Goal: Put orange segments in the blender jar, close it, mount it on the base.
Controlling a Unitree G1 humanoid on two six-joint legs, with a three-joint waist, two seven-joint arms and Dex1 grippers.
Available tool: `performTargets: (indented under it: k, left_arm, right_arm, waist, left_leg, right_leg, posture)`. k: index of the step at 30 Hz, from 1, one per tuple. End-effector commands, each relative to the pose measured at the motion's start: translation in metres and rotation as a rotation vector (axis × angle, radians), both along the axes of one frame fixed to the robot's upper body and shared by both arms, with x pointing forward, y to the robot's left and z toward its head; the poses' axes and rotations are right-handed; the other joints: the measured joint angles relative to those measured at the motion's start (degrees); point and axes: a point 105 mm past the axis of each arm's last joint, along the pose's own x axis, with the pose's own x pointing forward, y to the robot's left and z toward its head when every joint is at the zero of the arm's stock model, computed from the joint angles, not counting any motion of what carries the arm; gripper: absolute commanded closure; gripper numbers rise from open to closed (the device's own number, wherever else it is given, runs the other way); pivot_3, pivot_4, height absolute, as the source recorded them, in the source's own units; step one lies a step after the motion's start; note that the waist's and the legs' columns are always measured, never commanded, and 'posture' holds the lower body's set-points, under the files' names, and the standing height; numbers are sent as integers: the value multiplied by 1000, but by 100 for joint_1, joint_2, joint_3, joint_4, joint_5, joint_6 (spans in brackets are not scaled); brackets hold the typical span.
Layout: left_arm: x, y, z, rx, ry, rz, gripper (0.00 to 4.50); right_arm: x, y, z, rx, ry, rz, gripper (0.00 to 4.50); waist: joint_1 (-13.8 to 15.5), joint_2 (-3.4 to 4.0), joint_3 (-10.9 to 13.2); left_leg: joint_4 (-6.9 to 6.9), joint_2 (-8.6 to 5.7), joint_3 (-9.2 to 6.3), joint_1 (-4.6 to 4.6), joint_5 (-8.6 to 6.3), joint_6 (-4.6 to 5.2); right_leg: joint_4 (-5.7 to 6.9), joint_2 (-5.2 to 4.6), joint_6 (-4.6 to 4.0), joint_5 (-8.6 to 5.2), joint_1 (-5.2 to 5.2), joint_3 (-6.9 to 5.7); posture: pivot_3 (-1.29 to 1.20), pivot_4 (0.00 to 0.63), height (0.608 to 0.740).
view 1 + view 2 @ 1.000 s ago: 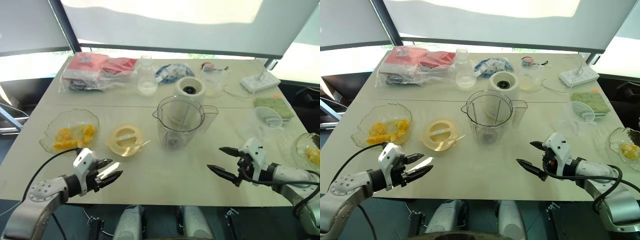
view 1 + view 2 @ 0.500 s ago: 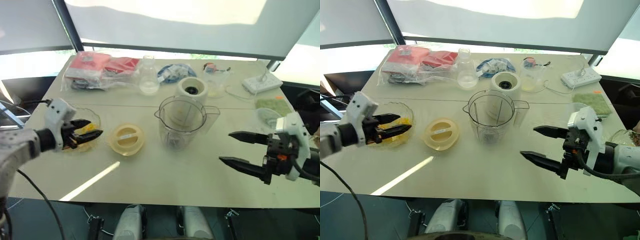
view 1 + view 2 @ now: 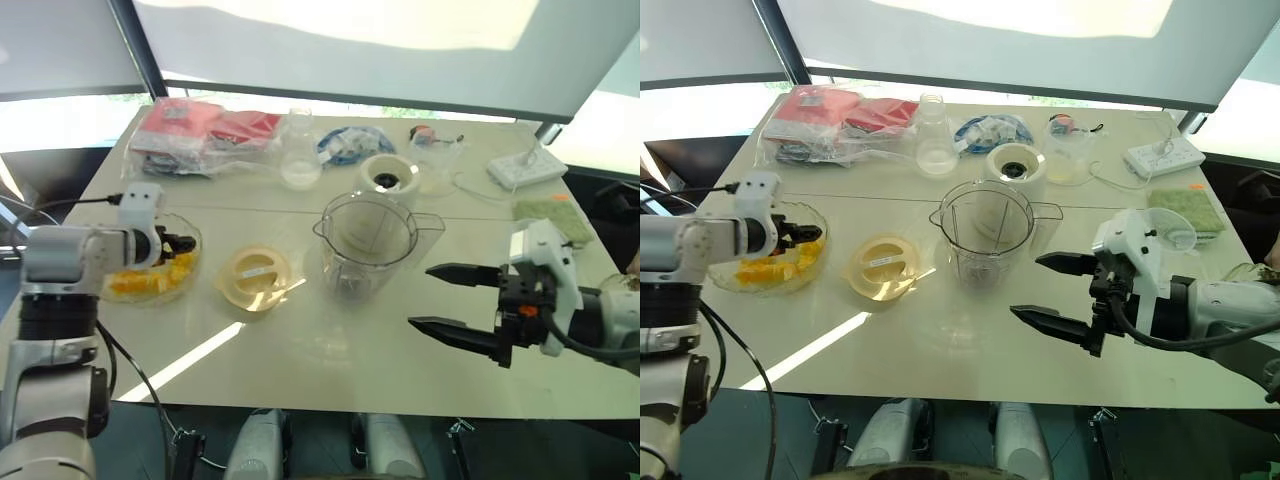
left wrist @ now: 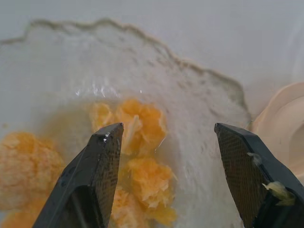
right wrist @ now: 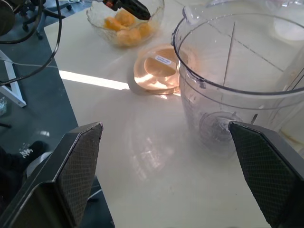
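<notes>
The pale counter (image 3: 300,350) carried all the things. The clear blender jar (image 3: 368,245) stood upright near its middle, empty and without its lid. The white base (image 3: 389,178) stood just behind the jar. A glass bowl (image 3: 190,240) was on the robot's left side, and the round cream lid (image 3: 255,278) lay flat between this bowl and the jar. The right tool (image 3: 1028,286) hung over the counter to the right of the jar, its fingers spread wide, holding nothing. The left tool (image 4: 167,130) was over the bowl, only partly open and gripping nothing. The orange segments (image 4: 142,175) lay in the bowl, under the left tool.
</notes>
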Motion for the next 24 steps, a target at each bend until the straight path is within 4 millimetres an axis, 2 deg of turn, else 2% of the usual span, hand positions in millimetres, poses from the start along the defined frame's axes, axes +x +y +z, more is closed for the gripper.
performTargets:
  k: [1,10,18,22,24]
  left_arm:
    - [10,14,6,43,-32,65,1326]
    - [28,10,-10,34,-41,51,1326]
    - [36,4,-32,22,16,28,1326]
    - [36,1,-36,30,43,10,1326]
    - [36,-1,-37,28,51,6,1859]
  right_arm:
    - [1,-2,6,-21,-35,-3,42]
    - [2,-4,6,-28,-38,-8,42]
    - [5,-4,8,-32,-66,-22,42]
    - [7,-5,8,-36,-75,-35,42]
    - [8,-5,8,-34,-79,-41,0]
  waist:
    - [3,-1,0]
    - [10,-2,0]
    - [22,4,-4]
    - [63,20,-13]
    - [91,26,-17]
  left_leg:
    - [0,0,-1,0,0,0]
    - [2,-1,1,-2,0,-2]
    - [1,-5,-1,-4,-1,-4]
    - [0,-6,3,-5,0,-10]
    - [1,-7,5,-5,0,-11]
  right_leg:
    - [0,-1,-1,0,0,0]
    - [-1,-39,-3,1,0,0]
    - [-1,-61,-4,3,-2,-3]
    - [0,-85,-5,3,2,-18]
    - [0,-88,-6,3,2,-18]
  posture:
    - [0,150,740]
    - [0,150,740]
    - [0,150,740]
    - [0,150,740]
    - [0,150,740]
